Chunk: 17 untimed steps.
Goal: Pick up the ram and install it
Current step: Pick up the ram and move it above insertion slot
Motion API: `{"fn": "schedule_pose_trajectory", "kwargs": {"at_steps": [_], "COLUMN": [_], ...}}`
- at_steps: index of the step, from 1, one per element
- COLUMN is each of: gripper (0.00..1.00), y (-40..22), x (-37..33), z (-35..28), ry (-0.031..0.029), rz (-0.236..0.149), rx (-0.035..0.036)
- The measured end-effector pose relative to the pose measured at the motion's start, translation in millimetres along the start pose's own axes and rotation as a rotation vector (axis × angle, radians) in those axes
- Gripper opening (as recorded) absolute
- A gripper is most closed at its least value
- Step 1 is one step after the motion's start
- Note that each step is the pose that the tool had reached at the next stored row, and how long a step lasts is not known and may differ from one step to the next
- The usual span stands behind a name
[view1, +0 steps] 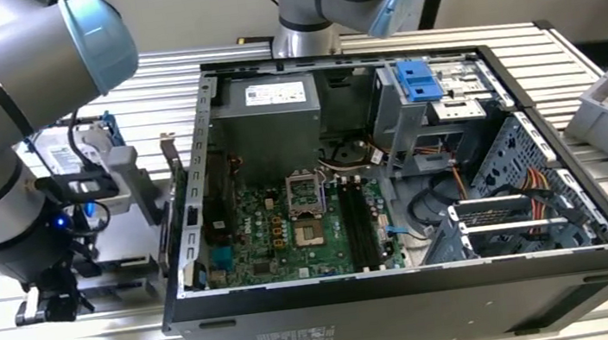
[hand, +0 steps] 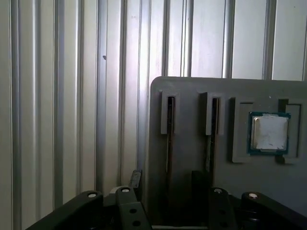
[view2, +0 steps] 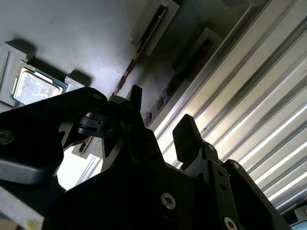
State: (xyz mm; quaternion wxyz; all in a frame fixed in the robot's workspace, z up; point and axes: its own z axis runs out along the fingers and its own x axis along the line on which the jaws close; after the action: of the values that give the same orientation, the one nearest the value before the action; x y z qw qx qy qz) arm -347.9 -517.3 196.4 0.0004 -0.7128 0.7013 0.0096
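**Ram seated in holder tray; pincer straddles it, not closed**

Location. The ram (hand: 169, 148) stands on edge in a narrow slot of a grey holder tray (hand: 192, 91), which lies on the ribbed aluminium table (hand: 57, 96). A neighbouring slot (hand: 211, 143) appears to carry a second stick. A small square silver chip (hand: 269, 132) sits in a recess further along the same tray.

Pincer. In the first wrist view the gripper (hand: 167, 176) is low over the tray with its two black fingers (hand: 135, 178) apart, one on each side of the ram's slot. A gap shows between finger and stick, so nothing is clamped.

Handling, as judged. The stick should be light and stiff: a thin rigid board that would be brittle under twist or side load. Only its upper edge presents itself. The hold therefore belongs on the two flat faces, near mid-length and square to the board. Those faces look smooth, so a skewed pull may let it slip or bind against the slot walls.

Materials. The tray is matte and looks like moulded plastic, with a rounded corner and crisp rectangular pockets. The table is bright extruded metal with parallel grooves. The fingers are hard, blocky and black. In the exterior view the open computer case (view1: 414, 304) is dark sheet metal around a green motherboard (view1: 276, 225). Its long black memory slots (view1: 359, 224) look vacant.
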Motion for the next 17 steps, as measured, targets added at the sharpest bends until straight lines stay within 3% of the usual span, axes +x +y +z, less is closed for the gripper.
{"fn": "schedule_pose_trajectory", "kwargs": {"at_steps": [6,17], "gripper": [1.0,1.0], "y": [0.0,-0.1], "x": [0.1,0.1], "z": [5.6,6.4], "ry": [-0.0023,-0.0023], "rz": [0.0,0.0], "rx": [-0.0006,-0.0005]}}
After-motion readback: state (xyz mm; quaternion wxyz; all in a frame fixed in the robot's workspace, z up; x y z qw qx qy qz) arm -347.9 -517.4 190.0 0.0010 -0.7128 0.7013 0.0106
